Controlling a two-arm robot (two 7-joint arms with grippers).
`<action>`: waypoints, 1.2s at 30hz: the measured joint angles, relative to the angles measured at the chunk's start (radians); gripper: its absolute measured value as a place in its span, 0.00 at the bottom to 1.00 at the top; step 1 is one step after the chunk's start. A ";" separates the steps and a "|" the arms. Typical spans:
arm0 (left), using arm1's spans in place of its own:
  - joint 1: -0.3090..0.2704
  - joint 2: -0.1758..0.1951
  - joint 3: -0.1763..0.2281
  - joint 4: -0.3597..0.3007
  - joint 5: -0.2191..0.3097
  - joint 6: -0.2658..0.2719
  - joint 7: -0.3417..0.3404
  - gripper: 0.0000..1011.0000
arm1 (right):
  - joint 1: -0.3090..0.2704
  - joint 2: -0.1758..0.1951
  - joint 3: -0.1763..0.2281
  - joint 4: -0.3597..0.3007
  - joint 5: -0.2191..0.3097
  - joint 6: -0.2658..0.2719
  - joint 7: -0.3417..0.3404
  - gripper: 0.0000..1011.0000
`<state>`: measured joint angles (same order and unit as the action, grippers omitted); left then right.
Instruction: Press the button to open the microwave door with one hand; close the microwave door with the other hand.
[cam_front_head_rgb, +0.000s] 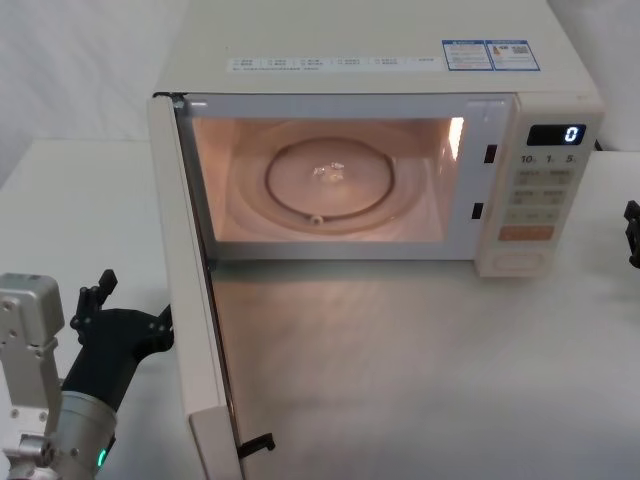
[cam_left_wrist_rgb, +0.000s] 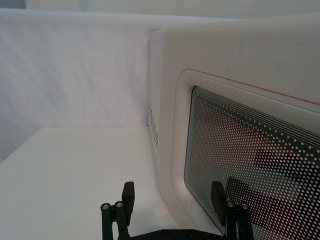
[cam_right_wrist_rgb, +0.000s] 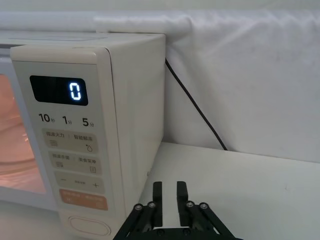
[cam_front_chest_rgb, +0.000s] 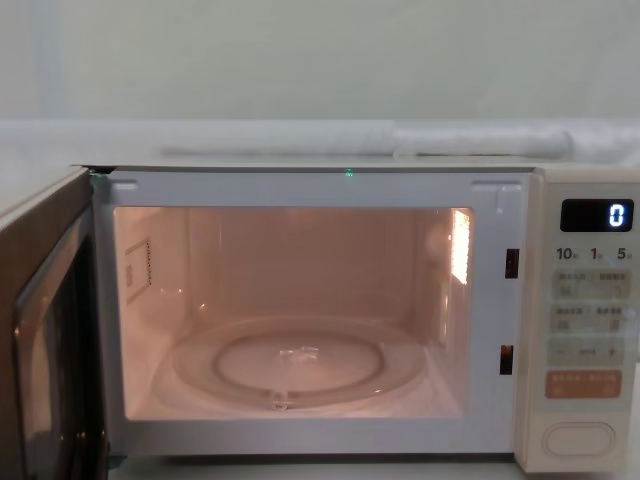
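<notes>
Microwave open on the white counter, both end effectors clear of it.

The microwave door (cam_front_head_rgb: 190, 290) swings fully out toward the lower left of the head view, its cream edge beside the left end effector (cam_front_head_rgb: 125, 310), whose black fingers (cam_left_wrist_rgb: 128, 196) stand spread apart near the door's dotted window. Lit cavity, round glass turntable (cam_front_head_rgb: 327, 180). Right end effector (cam_right_wrist_rgb: 169, 200), fingers nearly together, hangs over bare counter (cam_right_wrist_rgb: 250, 190) just beside the microwave (cam_front_head_rgb: 400, 60), near the smooth oval button (cam_right_wrist_rgb: 90, 225) at the panel's bottom.
</notes>
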<state>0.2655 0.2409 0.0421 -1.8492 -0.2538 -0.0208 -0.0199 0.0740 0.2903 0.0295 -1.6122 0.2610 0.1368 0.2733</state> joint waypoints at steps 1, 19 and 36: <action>0.000 0.000 0.000 0.000 0.000 0.000 0.000 0.99 | 0.000 0.000 0.000 0.000 0.000 0.000 -0.001 0.20; 0.000 0.000 0.000 0.000 0.000 0.000 0.000 0.99 | -0.002 -0.004 0.001 -0.003 -0.005 0.000 -0.007 0.76; 0.000 0.000 0.000 0.000 0.000 0.000 0.000 0.99 | -0.002 -0.005 0.001 -0.003 -0.006 0.000 -0.009 0.99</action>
<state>0.2655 0.2409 0.0421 -1.8492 -0.2538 -0.0208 -0.0199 0.0725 0.2855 0.0309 -1.6150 0.2545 0.1372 0.2644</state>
